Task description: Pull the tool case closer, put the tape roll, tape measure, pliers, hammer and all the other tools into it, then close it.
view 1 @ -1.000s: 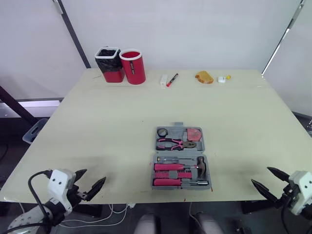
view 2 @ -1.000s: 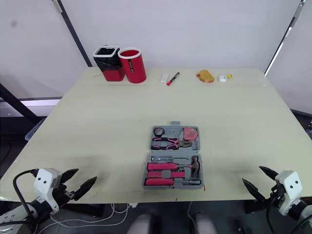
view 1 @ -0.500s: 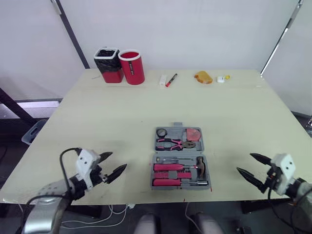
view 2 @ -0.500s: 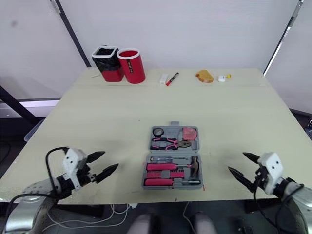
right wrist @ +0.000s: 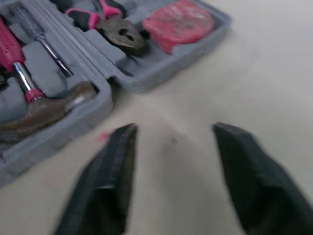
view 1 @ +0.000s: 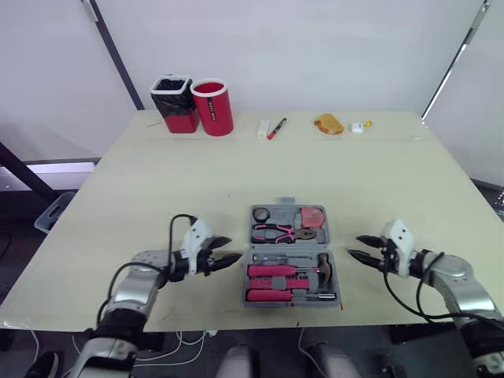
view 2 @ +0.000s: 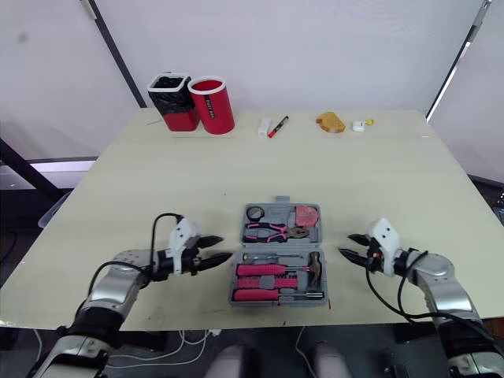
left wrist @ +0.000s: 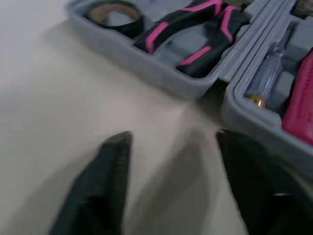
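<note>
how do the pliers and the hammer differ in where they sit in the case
The pliers lie in the far half of the tool case; the hammer lies in the near half. The pliers show pink-and-black handles; the hammer shows a dark brownish head. Both sit in moulded slots.

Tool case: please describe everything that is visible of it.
The tool case is grey plastic, open on the table near its front edge. The far half holds a black tape roll, pliers and a red tape measure; the near half holds pink-handled tools and a hammer. The open left end effector and right end effector flank it without touching.
</note>
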Available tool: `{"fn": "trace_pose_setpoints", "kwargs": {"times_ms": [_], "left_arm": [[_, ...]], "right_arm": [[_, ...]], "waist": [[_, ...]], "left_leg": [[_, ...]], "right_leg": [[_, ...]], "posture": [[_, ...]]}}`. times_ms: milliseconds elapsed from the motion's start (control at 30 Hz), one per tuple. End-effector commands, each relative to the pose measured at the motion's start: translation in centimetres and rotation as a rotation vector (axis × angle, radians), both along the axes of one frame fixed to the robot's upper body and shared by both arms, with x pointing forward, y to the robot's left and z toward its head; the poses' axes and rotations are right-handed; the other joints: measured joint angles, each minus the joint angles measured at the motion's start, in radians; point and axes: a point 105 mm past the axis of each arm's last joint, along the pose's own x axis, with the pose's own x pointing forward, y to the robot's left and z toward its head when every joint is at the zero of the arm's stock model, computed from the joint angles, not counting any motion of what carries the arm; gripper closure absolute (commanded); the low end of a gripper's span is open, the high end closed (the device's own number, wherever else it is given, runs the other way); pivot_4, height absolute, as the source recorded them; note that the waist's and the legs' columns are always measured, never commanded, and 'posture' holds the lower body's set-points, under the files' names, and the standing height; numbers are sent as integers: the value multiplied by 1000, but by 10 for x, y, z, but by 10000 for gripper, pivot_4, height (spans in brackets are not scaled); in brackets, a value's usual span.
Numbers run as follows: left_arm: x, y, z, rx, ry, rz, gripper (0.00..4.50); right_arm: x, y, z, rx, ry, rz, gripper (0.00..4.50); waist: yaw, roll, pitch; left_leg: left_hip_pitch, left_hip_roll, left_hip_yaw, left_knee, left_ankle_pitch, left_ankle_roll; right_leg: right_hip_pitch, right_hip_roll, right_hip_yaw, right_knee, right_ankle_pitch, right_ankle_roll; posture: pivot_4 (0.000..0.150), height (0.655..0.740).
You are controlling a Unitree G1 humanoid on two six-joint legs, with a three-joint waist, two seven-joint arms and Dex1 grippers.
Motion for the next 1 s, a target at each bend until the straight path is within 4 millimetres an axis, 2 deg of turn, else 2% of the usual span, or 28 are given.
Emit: {"fn": "trace_pose_setpoints", "kwargs": {"times_ms": [33, 67, 100, 133, 467, 1000], "left_arm": [[6, -6, 4, -7, 3, -33, 31658], [7, -9, 4, -11, 16, -44, 36434], [7, -12, 3, 4, 27, -71, 41458], [8, -14, 1, 21, 36, -86, 44638], [6, -16, -6, 47, 77, -118, 44638], [-2, -12, -15, 84, 137, -149, 44638]], "right_arm": [[3, 2, 0, -41, -12, 42, 37933], [3, 4, 0, -42, -9, 46, 43341], [4, 7, -2, -50, -6, 56, 45000], [4, 9, -3, -56, 0, 69, 45000], [11, 37, -4, -32, -25, 125, 45000], [14, 44, -5, -40, -34, 149, 45000]], "waist": [[0, 0, 0], [0, 0, 0], [0, 0, 0], [0, 0, 0], [0, 0, 0], [-1, 0, 0]], "left_leg": [[-1, 0, 0, 0, 0, 0], [-1, 0, 0, 0, 0, 0], [-1, 0, 0, 0, 0, 0], [-1, 0, -1, 0, 0, 0], [-1, 0, -1, 0, 0, 0], [0, 0, -1, 0, 0, 0]], "right_leg": [[0, 0, 0, 0, 0, 0], [0, 0, 0, 0, 0, 0], [0, 0, 0, 0, 0, 0], [0, 0, 0, 0, 0, 0], [0, 0, -1, 0, 0, 0], [0, 0, -1, 1, 0, 0]], "posture": [[1500, 7400], [1500, 7400], [1500, 7400], [1500, 7400], [1500, 7400], [1500, 7400]]}}
